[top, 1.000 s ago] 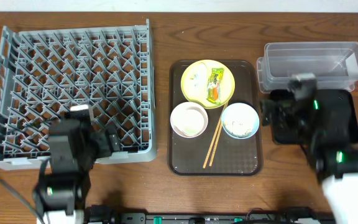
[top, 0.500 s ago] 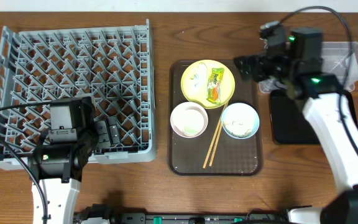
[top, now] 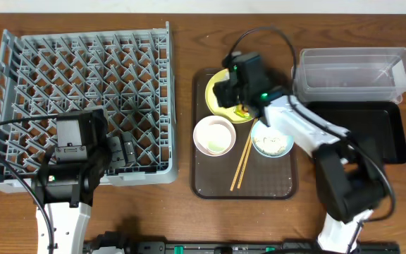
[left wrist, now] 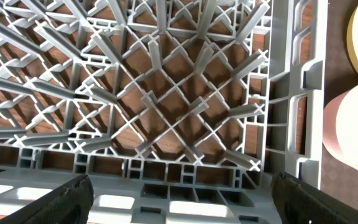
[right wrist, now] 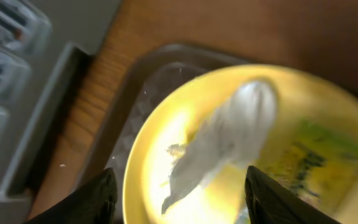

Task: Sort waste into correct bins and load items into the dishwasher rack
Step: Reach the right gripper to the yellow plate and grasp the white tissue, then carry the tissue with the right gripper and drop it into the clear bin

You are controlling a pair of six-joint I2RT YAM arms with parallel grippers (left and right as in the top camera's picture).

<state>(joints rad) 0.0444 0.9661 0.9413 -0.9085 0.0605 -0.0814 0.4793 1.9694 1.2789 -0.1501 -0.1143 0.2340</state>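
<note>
— Right gripper (right wrist: 178, 190) status, anyone?
— Fingers spread, nothing between them, hovering right over the plate (right wrist: 151, 162) on the brown tray (top: 204, 180). Wrapper (right wrist: 319, 146) lies on that plate, blurry, beside a white smear (right wrist: 229, 137).
— And the left gripper (left wrist: 180, 186)?
— Also spread wide and empty, over the near right corner of the rack (top: 83, 77). White bowl (top: 214, 135) and blue bowl (top: 272, 137) sit on the brown tray below the plate, chopsticks (top: 242, 164) between them. Tub (top: 351, 70) and black tray (top: 372, 134) are off to the right.
</note>
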